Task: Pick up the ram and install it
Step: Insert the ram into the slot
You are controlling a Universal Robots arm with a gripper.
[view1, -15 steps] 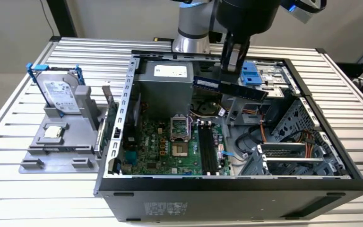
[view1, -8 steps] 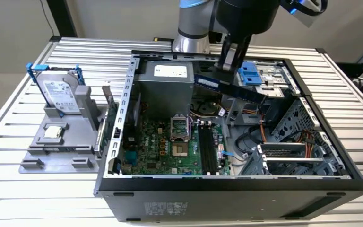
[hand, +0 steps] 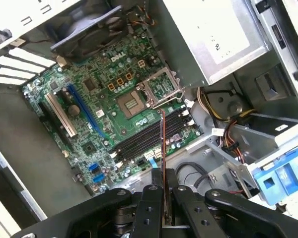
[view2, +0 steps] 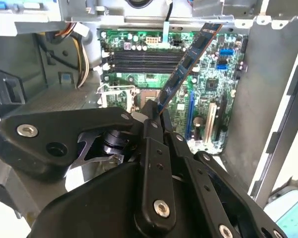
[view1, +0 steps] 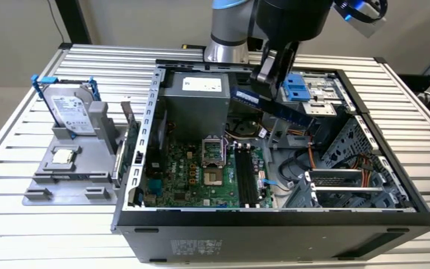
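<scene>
**Ram clamped in the gripper above the open case**

The exterior view shows the arm reaching down over the open computer case (view1: 275,216). The gripper (view1: 270,72) is closed on the ram (view1: 275,106) near its middle. The stick hangs tilted in the air above the case's interior, with one end sloping down towards the exterior view's right, clear of the motherboard (view1: 192,174).

In the second wrist view, the gripper (view2: 156,119) pinches the ram (view2: 188,62) near its middle. The broad face of the stick is visible, crossing in front of the memory slots (view2: 139,59).

The first wrist view shows the ram (hand: 162,144) edge-on as a thin line rising from the gripper (hand: 164,178). It lies over the dark memory slots (hand: 149,134), beside the processor socket (hand: 161,87).

A fan (hand: 84,34) and a blue drive caddy (hand: 283,178) sit at the edges of the case. Bundled cables (hand: 223,129) lie near the slots.

Outside the case, on the slatted tabletop (view1: 20,224), a hard drive (view1: 73,109) with blue rails stands upright in a grey stand (view1: 69,168), at the exterior view's left.
</scene>
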